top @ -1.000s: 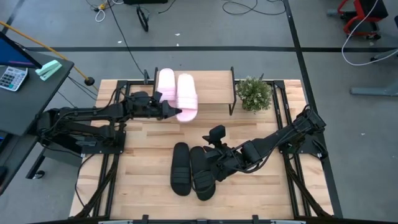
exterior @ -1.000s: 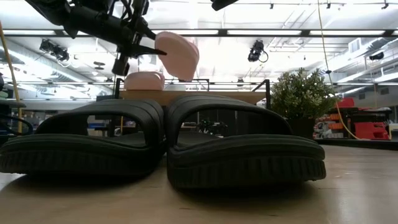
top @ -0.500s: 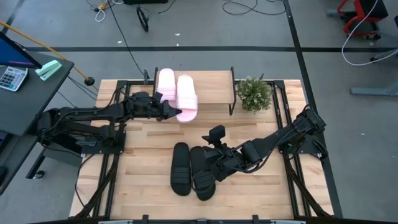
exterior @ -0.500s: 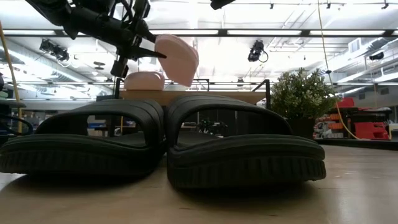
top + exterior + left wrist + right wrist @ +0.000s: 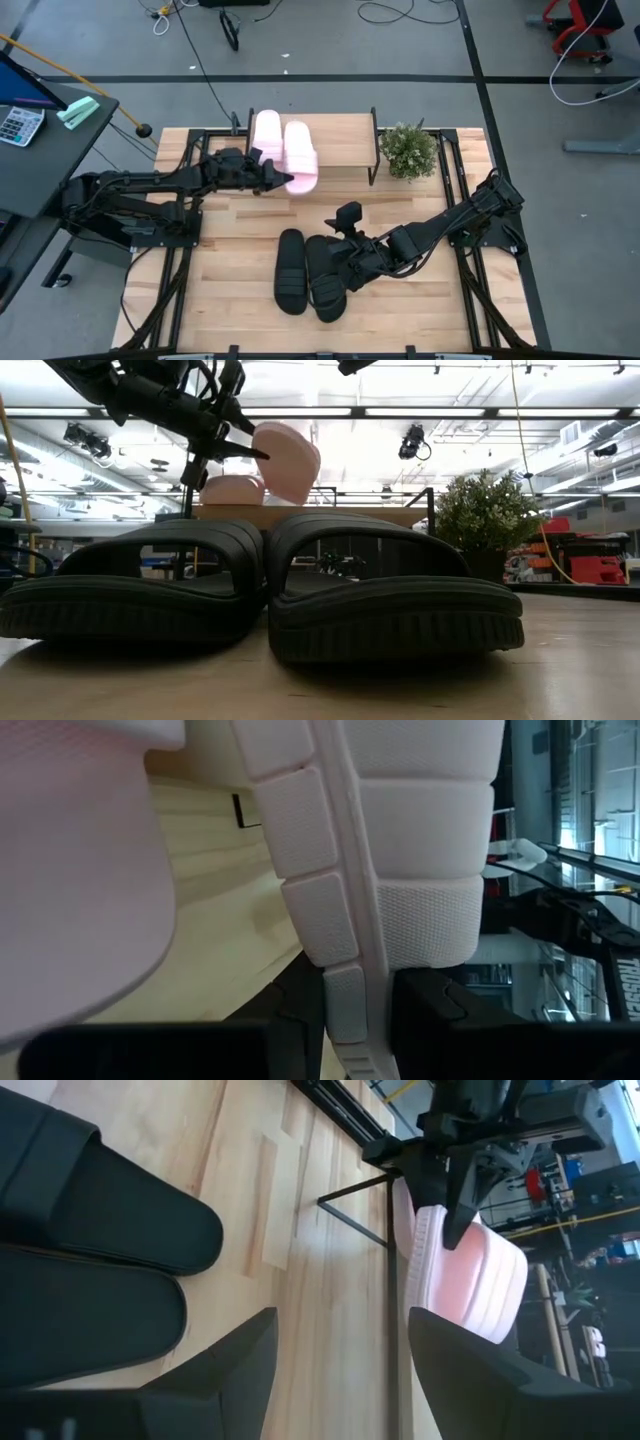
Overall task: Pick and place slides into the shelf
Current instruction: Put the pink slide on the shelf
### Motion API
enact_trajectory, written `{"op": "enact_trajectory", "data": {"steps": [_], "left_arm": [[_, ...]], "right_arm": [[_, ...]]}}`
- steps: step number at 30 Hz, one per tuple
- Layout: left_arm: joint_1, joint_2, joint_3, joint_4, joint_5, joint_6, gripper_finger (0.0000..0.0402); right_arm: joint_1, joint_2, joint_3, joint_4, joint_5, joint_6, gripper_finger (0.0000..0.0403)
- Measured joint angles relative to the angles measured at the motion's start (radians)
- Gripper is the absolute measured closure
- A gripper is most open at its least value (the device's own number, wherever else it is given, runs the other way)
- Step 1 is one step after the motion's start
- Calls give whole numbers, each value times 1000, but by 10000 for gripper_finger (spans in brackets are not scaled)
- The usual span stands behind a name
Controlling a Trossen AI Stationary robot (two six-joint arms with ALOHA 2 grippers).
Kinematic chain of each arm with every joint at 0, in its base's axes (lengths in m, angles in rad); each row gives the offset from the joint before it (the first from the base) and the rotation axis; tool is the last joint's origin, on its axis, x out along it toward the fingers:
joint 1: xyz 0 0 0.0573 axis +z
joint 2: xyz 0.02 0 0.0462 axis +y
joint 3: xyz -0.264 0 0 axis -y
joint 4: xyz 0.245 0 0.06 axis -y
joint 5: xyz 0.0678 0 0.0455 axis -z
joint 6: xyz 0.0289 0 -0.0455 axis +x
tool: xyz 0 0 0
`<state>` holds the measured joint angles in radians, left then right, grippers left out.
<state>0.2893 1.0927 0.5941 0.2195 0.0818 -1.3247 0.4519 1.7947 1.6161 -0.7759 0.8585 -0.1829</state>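
Observation:
One pale pink slide (image 5: pixel 266 136) lies flat on the shelf's light plank top (image 5: pixel 345 140) at the table's far side. My left gripper (image 5: pixel 281 181) is shut on the second pink slide (image 5: pixel 301 156), which stands tilted beside the first in the low view (image 5: pixel 287 460). Two black slides (image 5: pixel 290 271) (image 5: pixel 325 277) lie side by side, soles down, on the tabletop near its front. My right gripper (image 5: pixel 346 262) is open and empty just right of them; in the right wrist view its fingers (image 5: pixel 222 1370) stand past the black slides (image 5: pixel 95 1230). My left gripper pinches the pink slide's near end (image 5: pixel 352 1020) between its two fingers, one finger (image 5: pixel 295 1025) on either face of the sole's rim. The fingers come level from the table's left. The slide is tilted, sole (image 5: pixel 425 870) turned sideways, over the shelf's front edge; whether it touches the plank I cannot tell.
A small potted plant (image 5: pixel 408 150) stands right of the shelf. The shelf's black legs (image 5: pixel 374 160) stand on the slatted tabletop. The plank is bare right of the pink slides. A dark desk with a calculator (image 5: pixel 20 122) is off the table's left.
My left gripper has lowered the held pink slide a little toward the shelf's top, still shut on it and still tilted. The right arm and the black slides have kept still.

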Motion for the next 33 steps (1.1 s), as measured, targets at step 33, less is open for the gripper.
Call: {"op": "enact_trajectory", "data": {"steps": [33], "left_arm": [[0,0,0,68,-6,35,258]], "right_arm": [[-5,0,0,68,-124,0,172]]}}
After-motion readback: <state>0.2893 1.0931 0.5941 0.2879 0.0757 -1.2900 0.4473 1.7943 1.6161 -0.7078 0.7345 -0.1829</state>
